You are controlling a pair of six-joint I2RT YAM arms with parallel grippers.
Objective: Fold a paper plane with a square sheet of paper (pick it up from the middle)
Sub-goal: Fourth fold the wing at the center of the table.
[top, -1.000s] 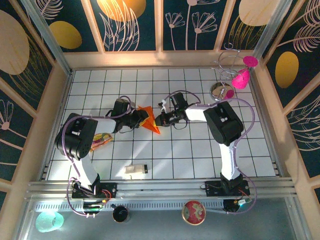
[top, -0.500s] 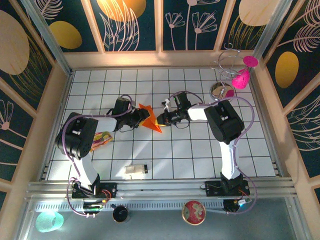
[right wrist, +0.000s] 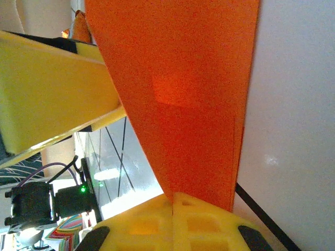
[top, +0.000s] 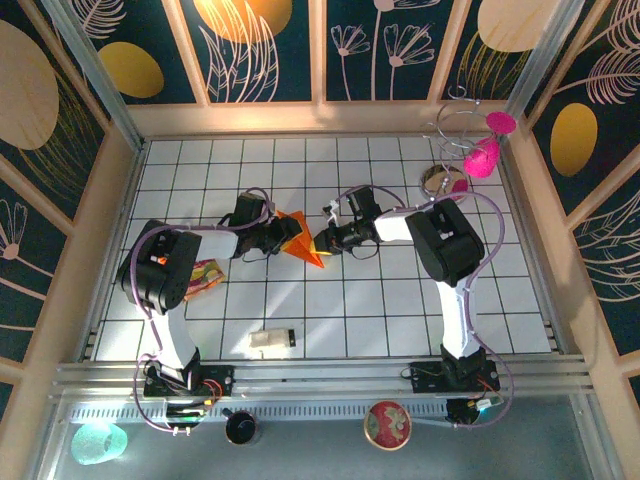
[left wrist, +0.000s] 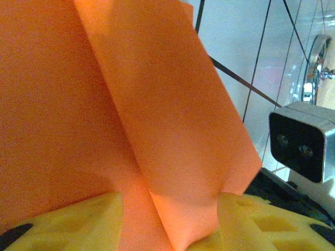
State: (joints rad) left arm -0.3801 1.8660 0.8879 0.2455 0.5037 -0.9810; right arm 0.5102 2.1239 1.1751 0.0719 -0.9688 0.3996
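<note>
1. Nearest me, at 6 o'clock on the grey ledge [top: 320, 440] in front of the arm bases, I see a round red-rimmed tin [top: 387, 424]. Its lid pattern is too small for me to read. A black cup [top: 240, 428] and a teal object [top: 98, 443] sit further along toward 7 o'clock.
2. On the white tiled worktop [top: 400, 310], a small beige block [top: 271, 341] lies at about 7 o'clock from the middle.
3. A multicoloured wrapper [top: 205, 277] lies at 8 o'clock, just beside the left arm's elbow.
4. The orange paper [top: 303, 243] sits near the middle of the worktop, folded into a wedge whose tip points toward 5 o'clock.
5. The left claw [top: 285, 238] reaches the paper from 9 o'clock. On the left wrist camera its yellow fingers [left wrist: 68, 219] stand partly apart, with a fold of the paper running down between them. The paper touches both fingers, but I cannot tell whether they press it.
6. The right claw [top: 320, 241] comes in from 3 o'clock. It is fully closed: its fingers [right wrist: 209, 219] meet along a seam, and the paper's narrow end is pinched there.
7. Farthest off, at 2 o'clock, a wire stand [top: 455, 125] carries pink pieces.
</note>
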